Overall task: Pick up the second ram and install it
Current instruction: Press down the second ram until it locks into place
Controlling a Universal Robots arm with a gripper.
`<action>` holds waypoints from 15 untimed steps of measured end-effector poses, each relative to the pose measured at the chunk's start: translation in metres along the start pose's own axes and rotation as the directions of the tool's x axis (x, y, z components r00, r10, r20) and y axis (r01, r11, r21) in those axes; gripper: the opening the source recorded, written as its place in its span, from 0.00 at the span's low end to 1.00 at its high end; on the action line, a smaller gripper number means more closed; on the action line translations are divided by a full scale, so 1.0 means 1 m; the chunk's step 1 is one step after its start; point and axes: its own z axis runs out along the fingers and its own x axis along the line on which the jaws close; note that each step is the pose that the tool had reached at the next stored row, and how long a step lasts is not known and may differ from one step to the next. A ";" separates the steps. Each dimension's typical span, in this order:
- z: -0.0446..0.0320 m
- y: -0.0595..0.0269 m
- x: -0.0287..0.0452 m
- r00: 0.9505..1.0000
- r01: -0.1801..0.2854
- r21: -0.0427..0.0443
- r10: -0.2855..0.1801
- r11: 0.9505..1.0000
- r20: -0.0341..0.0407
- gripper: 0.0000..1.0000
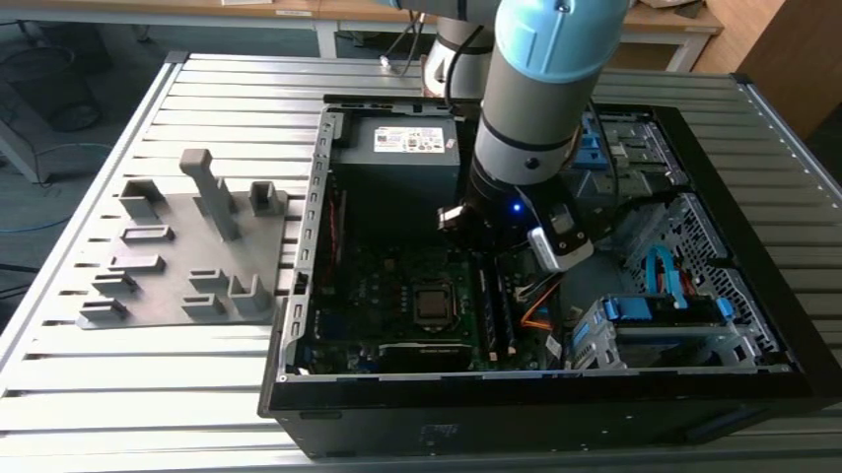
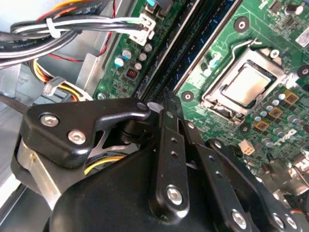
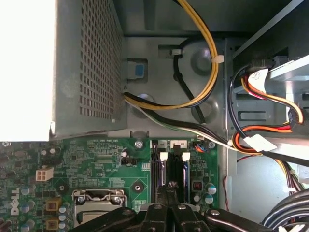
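Second ram (image 1: 506, 313) appears to be seated already in the memory slots of the motherboard (image 1: 382, 296), just beside the processor socket (image 1: 432, 304). In the exterior view two long dark strips are seen lying side by side there, though it cannot be told with certainty which of them is the task's stick. In the second wrist view a bluish strip (image 2: 212, 41) is seen running along the slots, next to the socket (image 2: 246, 84).

The arm (image 1: 533, 99) is reached down into the open case (image 1: 526, 414), with its wrist held over the slots. In both wrist views the gripper (image 2: 165, 96) (image 3: 170, 186) is seen with its fingers (image 2: 170, 145) drawn together to a narrow point, and nothing is seen held between them. The tip is placed directly above the end of the slots toward the power supply; whether it is touching the stick cannot be made out.

A bundle of cables (image 2: 72, 29) is seen beside the slots, and yellow and black cables (image 3: 203, 72) are routed past the perforated wall of the power supply (image 3: 82, 67).

On the exterior view's left, a gray holder tray (image 1: 172, 286) with upright blocks is laid on the slatted table (image 1: 132, 394), just beside the case.
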 end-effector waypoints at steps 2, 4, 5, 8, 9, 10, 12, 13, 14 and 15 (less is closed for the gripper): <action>-0.0054 0.0004 -0.0001 1.000 0.000 0.000 0.000 1.000 0.000 0.10; -0.0107 0.0005 -0.0001 1.000 0.000 0.001 0.000 1.000 0.000 0.10; -0.0115 0.0003 -0.0001 1.000 0.000 0.001 0.000 1.000 0.000 0.10; -0.0120 -0.0057 0.0001 1.000 0.000 0.005 0.000 1.000 0.000 0.10; -0.0121 -0.0087 0.0001 1.000 0.000 0.009 0.000 1.000 0.000 0.10; -0.0122 -0.0114 0.0001 1.000 0.000 0.012 0.000 1.000 0.000 0.10; -0.0125 -0.0170 0.0000 1.000 0.000 0.020 0.000 1.000 0.000 0.10; -0.0126 -0.0201 -0.0001 1.000 0.000 0.022 0.000 1.000 0.000 0.10; -0.0126 -0.0233 -0.0001 1.000 0.000 0.024 0.000 1.000 0.000 0.10; -0.0126 -0.0267 -0.0002 1.000 0.000 0.026 0.000 1.000 0.000 0.10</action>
